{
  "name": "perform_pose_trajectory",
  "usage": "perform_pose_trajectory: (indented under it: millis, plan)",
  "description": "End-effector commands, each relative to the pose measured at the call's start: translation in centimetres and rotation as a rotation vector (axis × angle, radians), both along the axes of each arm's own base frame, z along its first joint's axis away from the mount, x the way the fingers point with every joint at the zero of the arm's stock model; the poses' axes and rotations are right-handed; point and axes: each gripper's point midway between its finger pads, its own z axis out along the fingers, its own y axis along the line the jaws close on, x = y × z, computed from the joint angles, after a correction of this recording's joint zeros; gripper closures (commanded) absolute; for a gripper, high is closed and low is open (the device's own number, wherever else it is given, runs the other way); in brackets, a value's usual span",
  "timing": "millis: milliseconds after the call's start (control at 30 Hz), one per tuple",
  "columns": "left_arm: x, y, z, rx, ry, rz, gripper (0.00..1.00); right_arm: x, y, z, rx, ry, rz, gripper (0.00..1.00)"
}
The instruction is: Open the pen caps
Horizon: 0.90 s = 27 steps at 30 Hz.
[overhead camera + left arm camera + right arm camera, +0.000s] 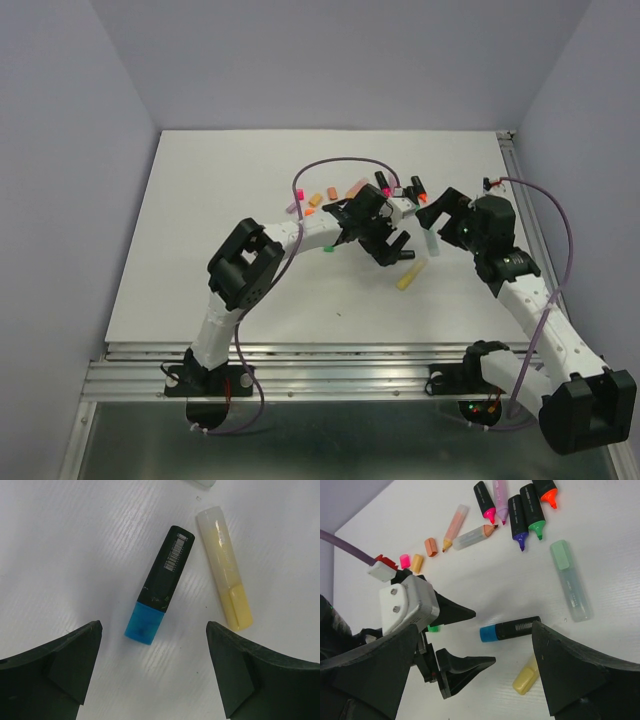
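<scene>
My left gripper (155,667) is open and empty, low over the table. Just ahead of its jaws lies a black pen (164,572) with its blue cap (145,625) on, the cap end towards the fingers. Beside it lies a pastel yellow pen (220,545) with its yellow cap (236,607) on. My right gripper (475,680) is open and empty, higher up, looking down on the left gripper (457,640), the black pen (517,628) and the yellow pen (525,678). A capped mint pen (571,580) lies to the right. In the top view the left gripper (385,245) is near the yellow pen (411,275).
Several uncapped pens (517,517) lie in a row at the far side, with two peach ones (470,536) beside them. Loose caps lie to the left: orange (430,546), pink (405,560), and a green one (434,628) by the left gripper. The right gripper (440,212) hovers beside the left one.
</scene>
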Motion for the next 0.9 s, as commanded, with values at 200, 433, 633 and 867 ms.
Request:
perform_pose_trajectory:
  millis: [200, 433, 633, 867]
  plan:
    - [0.8, -1.1, -0.6, 0.049, -0.058, -0.111, 0.10, -0.6, 0.8, -0.8, -0.009, -0.010, 0.073, 0.00]
    - [0.4, -0.7, -2.4, 0.095, -0.029, -0.120, 0.25, -0.7, 0.6, -0.9, -0.027, -0.014, 0.075, 0.00]
    - [0.2, 0.1, -3.4, 0.121, -0.019, -0.080, 0.46, -0.9, 0.7, -0.4, -0.024, -0.040, 0.083, 0.00]
    - [-0.6, 1.2, -3.9, 0.122, -0.009, -0.010, 0.76, -1.0, 0.0, -0.5, -0.045, -0.040, 0.051, 0.00]
